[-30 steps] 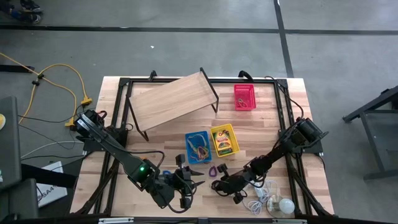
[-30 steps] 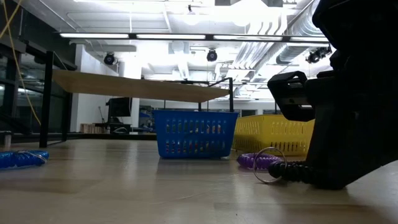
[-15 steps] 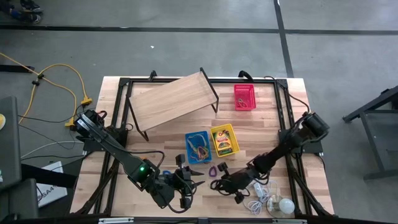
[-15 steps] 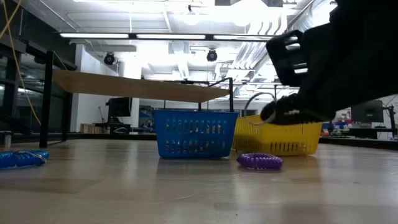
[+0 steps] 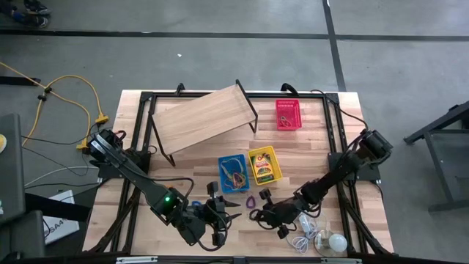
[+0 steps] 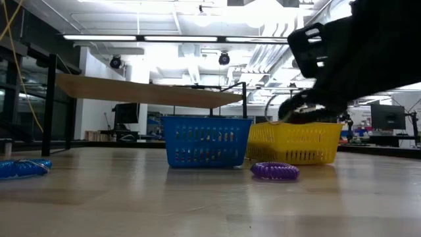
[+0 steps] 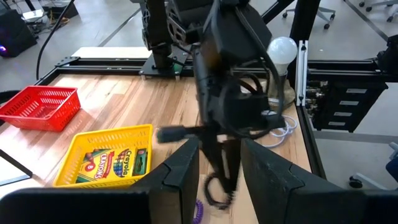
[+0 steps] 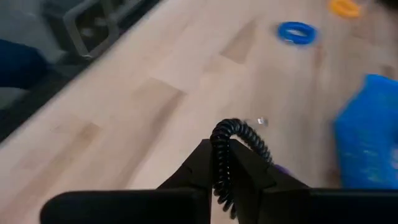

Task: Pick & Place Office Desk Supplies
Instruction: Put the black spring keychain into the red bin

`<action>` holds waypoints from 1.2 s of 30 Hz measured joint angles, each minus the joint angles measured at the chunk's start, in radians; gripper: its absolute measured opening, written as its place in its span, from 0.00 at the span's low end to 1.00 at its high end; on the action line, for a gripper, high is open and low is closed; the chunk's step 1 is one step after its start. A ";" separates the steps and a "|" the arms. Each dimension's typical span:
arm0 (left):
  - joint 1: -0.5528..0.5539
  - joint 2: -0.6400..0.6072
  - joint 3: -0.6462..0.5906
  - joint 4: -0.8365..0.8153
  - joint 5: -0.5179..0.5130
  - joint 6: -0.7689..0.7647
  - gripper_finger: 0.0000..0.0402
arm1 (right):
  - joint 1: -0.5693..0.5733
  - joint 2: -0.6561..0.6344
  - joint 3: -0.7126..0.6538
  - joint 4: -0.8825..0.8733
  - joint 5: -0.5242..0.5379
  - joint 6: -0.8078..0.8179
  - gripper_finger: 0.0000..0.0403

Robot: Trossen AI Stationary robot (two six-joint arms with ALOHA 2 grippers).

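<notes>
Clearly the risk sits with the thin grip on the right, but taking things from the left: the left claw (image 5: 220,216) waits high over the near part of the bench (image 5: 132,161) with its fingers parted and nothing between them, a blue coil band (image 6: 23,168) lying close by. If that arm swings low, it could sweep the blue band off the near edge.

Next come the blue basket (image 5: 233,172), already holding mixed bands, and the yellow basket (image 5: 264,166) with the crayon box (image 7: 115,165) lying flat inside. A purple coil band (image 6: 274,170) rests on the wood just in front of them, untouched.

Just right of it, the right claw (image 5: 258,214) is nearly closed on a black coil band (image 8: 225,152), raised clear of the bench. The coil is pinched by only a short stretch and the rest dangles springy below. It could slip out, bounce, or snag a basket rim on the way over. Farther right, the white bulb (image 5: 336,241) and its cord lie near that arm, and a low swing could catch the cord and drag it.
</notes>
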 joint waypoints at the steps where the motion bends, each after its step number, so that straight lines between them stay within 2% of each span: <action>1: 0.000 0.000 0.000 0.000 0.000 0.000 0.28 | 0.000 -0.013 0.000 -0.014 0.019 0.000 0.07; 6: 0.000 0.000 0.000 0.000 0.000 0.000 0.28 | -0.013 -0.094 0.000 -0.103 0.069 -0.003 0.07; 11: 0.000 0.000 0.000 0.000 0.000 0.000 0.28 | -0.072 -0.171 -0.001 -0.218 0.044 0.028 0.07; 15: 0.000 0.000 0.000 0.004 0.000 0.000 0.28 | -0.130 -0.221 -0.001 -0.289 -0.029 0.072 0.07; 24: 0.000 0.000 0.000 0.004 0.000 0.000 0.28 | -0.235 -0.231 0.000 -0.332 -0.050 0.103 0.07; 36: 0.000 0.000 0.000 0.003 0.000 0.000 0.28 | -0.481 -0.230 0.000 -0.372 -0.047 0.204 0.07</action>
